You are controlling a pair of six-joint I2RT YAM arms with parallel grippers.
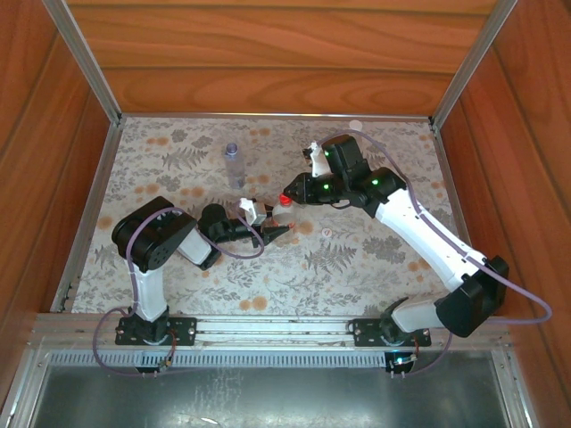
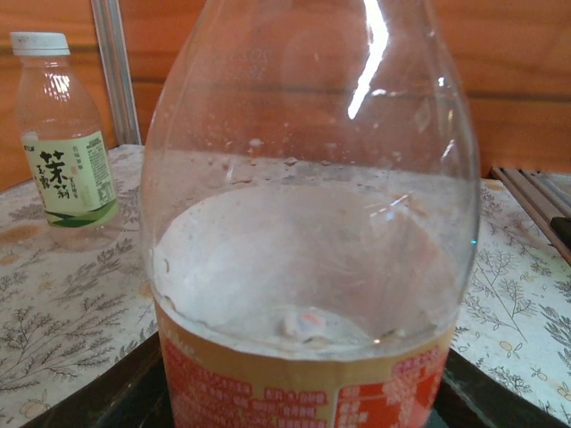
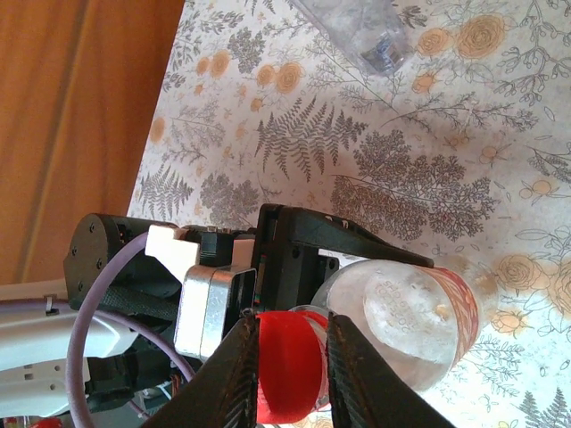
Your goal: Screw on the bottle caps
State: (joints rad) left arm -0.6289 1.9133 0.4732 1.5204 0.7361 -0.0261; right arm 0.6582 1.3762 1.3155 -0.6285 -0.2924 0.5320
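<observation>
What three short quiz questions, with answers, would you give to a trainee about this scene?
1. What colour is the cap on the yellow-green-label bottle?
2. True or false: the right gripper is closed on the red cap.
3. Which bottle does the left gripper hold? A: the yellow-green-label bottle. B: the red-and-white-label bottle. C: none.
Key: 1 white; 2 true; 3 B.
</observation>
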